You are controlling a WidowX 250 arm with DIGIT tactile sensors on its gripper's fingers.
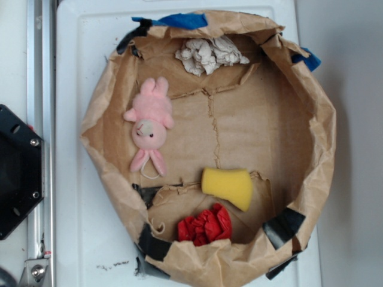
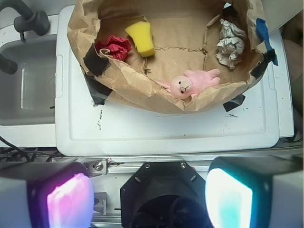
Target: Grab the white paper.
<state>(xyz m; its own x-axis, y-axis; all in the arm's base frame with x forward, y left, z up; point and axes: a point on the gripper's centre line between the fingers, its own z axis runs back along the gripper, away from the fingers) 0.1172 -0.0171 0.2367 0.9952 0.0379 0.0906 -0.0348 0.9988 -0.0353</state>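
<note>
The white paper (image 1: 209, 55) (image 2: 230, 43) is a crumpled off-white wad lying against the far wall of the brown paper bowl (image 1: 311, 119) (image 2: 142, 95). In the wrist view my gripper (image 2: 149, 197) hangs wide open high above the robot base, well away from the bowl, with nothing between its glowing pads (image 2: 70, 199). In the exterior view the gripper is out of view.
A pink plush bunny (image 1: 151, 122) (image 2: 190, 83), a yellow sponge (image 1: 228, 186) (image 2: 141, 38) and a red wrinkly wad (image 1: 205, 226) (image 2: 115, 46) also lie in the bowl. The bowl sits on a white lid (image 2: 166, 128). A grey sink (image 2: 23, 85) lies to the left in the wrist view.
</note>
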